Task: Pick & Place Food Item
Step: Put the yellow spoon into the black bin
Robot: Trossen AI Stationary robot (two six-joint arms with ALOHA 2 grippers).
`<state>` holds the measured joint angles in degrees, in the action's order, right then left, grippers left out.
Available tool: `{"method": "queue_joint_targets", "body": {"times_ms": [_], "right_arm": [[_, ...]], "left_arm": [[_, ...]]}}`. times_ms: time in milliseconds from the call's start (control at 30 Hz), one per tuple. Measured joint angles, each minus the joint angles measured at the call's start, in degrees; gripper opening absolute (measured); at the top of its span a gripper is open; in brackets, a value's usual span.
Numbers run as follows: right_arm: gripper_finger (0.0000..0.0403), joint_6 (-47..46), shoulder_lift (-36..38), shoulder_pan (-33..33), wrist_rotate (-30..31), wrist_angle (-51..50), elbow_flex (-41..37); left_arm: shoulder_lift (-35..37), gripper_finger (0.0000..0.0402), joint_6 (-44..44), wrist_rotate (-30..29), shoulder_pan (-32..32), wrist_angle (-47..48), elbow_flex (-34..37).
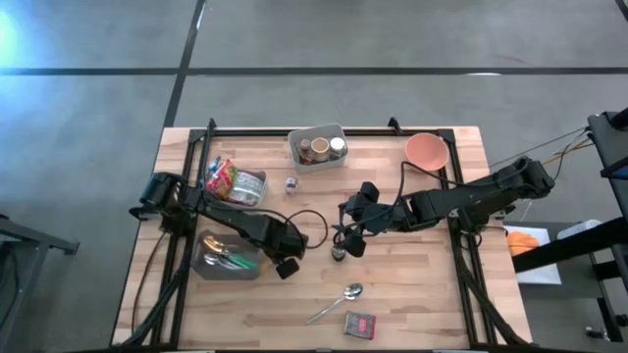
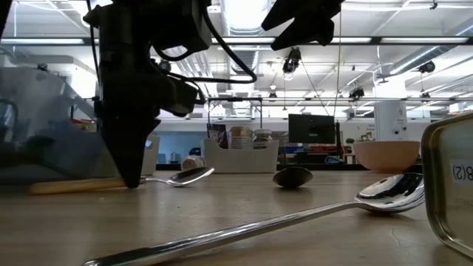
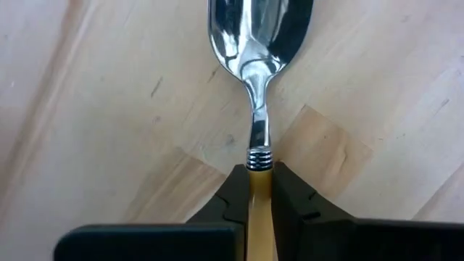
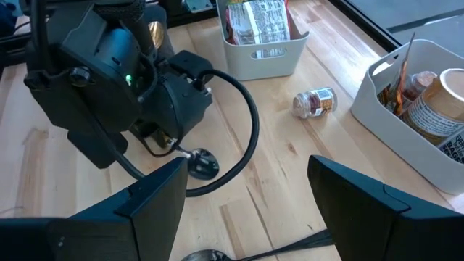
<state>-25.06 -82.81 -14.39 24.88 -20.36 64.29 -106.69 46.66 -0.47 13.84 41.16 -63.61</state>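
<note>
My left gripper [image 3: 259, 190] points straight down at the middle of the table [image 1: 294, 238], shut on a spoon with a yellow handle and a shiny bowl [image 3: 259, 29]. In the low view the spoon [image 2: 185, 176] lies flat on the wood under the gripper [image 2: 133, 179]. My right gripper [image 4: 254, 210] hangs open above the table [image 1: 345, 235], to the right of the left one, with nothing between its fingers. A small jar [image 4: 314, 102] lies on its side on the bare wood [image 1: 291, 183]. My left gripper pinches the spoon's yellow handle [image 3: 259, 181] between its two fingers, just behind the ribbed metal collar. The fingers come from above, pointing down, and stand across the handle. The spoon rests on the table, handle [image 2: 74, 185] and bowl both down.
A white bin of jars [image 1: 317, 147] and a pink bowl [image 1: 427, 150] stand at the far edge. A light-grey bin of snack packs [image 1: 235, 183] and a bin of utensils [image 1: 228, 255] sit at the left. A metal spoon [image 1: 339, 299] and a red tin [image 1: 360, 325] lie near the front.
</note>
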Motion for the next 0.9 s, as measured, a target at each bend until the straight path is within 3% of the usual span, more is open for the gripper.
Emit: {"method": "queue_joint_targets", "body": {"times_ms": [433, 900], "right_arm": [[0.0282, 0.0, 0.0, 0.0, 0.0, 0.0, 0.0], [0.0282, 0.0, 0.0, 0.0, -1.0, 0.0, 0.0]], "left_arm": [[0.0, 0.0001, -3.2, -2.2, 0.0, -0.4, -3.4], [-0.2, 0.0003, -3.4, -3.2, 0.1, -0.6, -3.5]]}}
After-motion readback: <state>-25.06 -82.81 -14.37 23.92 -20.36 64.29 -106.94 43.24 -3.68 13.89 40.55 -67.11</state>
